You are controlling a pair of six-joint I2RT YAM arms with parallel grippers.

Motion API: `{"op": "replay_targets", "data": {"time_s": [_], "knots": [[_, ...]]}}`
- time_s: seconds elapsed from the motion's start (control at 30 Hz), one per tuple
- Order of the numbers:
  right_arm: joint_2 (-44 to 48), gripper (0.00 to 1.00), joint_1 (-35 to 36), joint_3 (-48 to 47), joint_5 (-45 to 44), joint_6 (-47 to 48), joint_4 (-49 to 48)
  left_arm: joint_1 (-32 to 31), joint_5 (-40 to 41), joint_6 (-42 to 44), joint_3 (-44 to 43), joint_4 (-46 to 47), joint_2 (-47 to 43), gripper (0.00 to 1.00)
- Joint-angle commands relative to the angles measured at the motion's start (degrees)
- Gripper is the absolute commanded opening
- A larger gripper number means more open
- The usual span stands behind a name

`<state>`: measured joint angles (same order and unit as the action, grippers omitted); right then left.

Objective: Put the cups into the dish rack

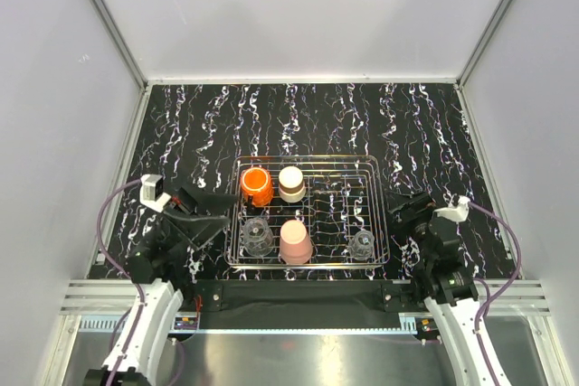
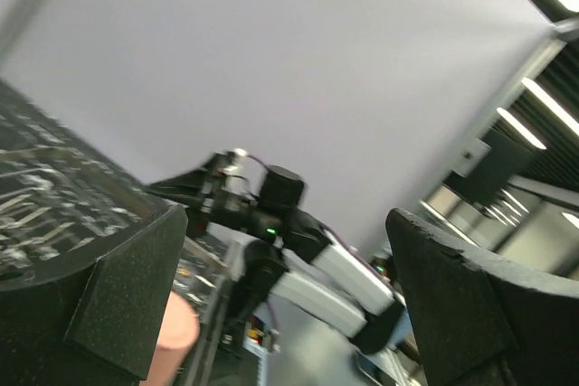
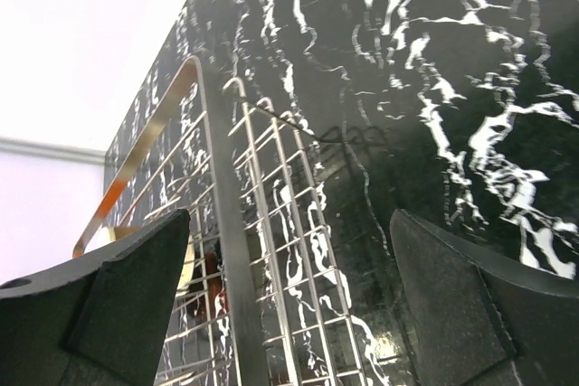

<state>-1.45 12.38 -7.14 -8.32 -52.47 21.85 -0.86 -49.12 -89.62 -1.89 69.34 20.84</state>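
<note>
- Top external: all 5 cups sit in the dish rack [image 1: 306, 159]. That's the orange cup [image 1: 257, 185], cream cup [image 1: 291, 183], pink tumbler [image 1: 296, 241], left clear glass [image 1: 257, 237] and right clear glass [image 1: 362, 244].
- Left gripper [image 1: 223, 208]: raised well above the rack's left rim, fingers wide, holding nothing.
- Right gripper [image 1: 399, 211]: just beside the right rim, fingers wide, empty.
- Step: loading looks finished.
- Next: you likely just pull both arms clear without bumping the rim.

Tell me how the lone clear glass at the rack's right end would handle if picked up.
The glass looks clear and smooth, so it is probably slippery to grip. It seems small, so likely light, and perhaps breakable. It sits on the wire grid of the rack, so a nudge might tip it.
</note>
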Motion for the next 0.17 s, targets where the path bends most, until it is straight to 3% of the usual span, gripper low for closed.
{"op": "replay_targets", "data": {"time_s": [0.0,0.13], "knots": [[0.7,1.0,0.4,-2.1,-5.4,-2.0,4.6,-4.1,2.7,-3.4,13.3,13.4,-2.4,0.99],[0.6,1.0,0.4,-3.2,-5.9,-2.6,6.5,-4.7,3.5,-5.6,13.3,13.6,-5.9,0.99]]}}
